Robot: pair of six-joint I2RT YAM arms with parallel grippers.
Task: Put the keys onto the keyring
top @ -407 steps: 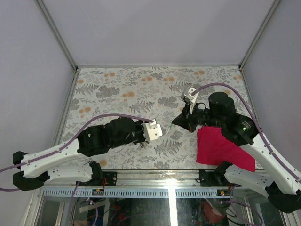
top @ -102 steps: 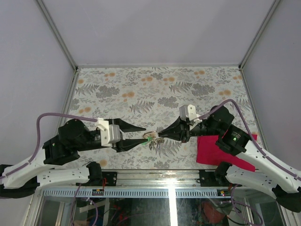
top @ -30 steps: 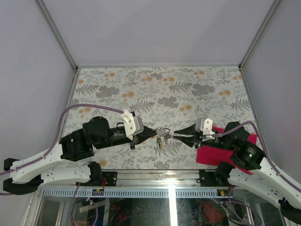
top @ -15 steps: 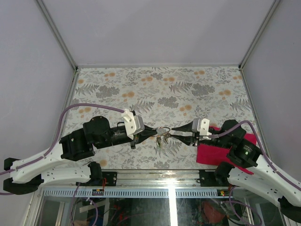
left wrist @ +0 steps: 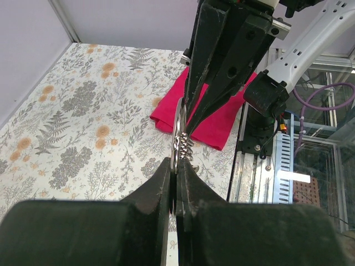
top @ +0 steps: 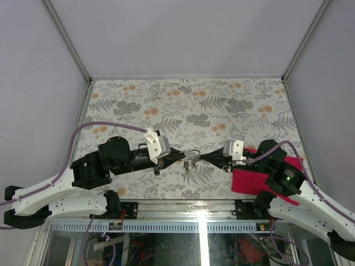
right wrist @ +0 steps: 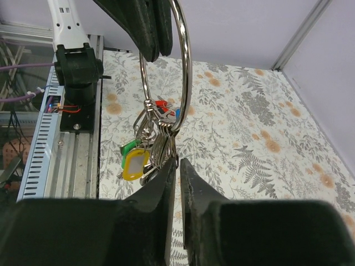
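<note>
The keyring (top: 192,154), a thin silvery ring, hangs in the air between both arms, and my left gripper (top: 183,157) is shut on its edge. From the left wrist the ring (left wrist: 177,133) rises edge-on out of the shut left gripper (left wrist: 177,164). The keys (right wrist: 157,141) dangle in a bunch from the bottom of the ring (right wrist: 187,72), with a yellow tag (right wrist: 135,164), a green head (right wrist: 128,147) and a red head (right wrist: 161,104) showing. My right gripper (right wrist: 178,162) sits just right of the bunch, its jaws a narrow slit apart, the left tip touching the keys.
A red cloth (top: 260,178) lies on the flowered table (top: 166,105) under the right arm. Grey walls close in the back and both sides. The metal rail (top: 183,208) with the arm bases runs along the near edge.
My right gripper has moved left up to the hanging keys, and its jaws have narrowed. The left gripper has held the ring still.
</note>
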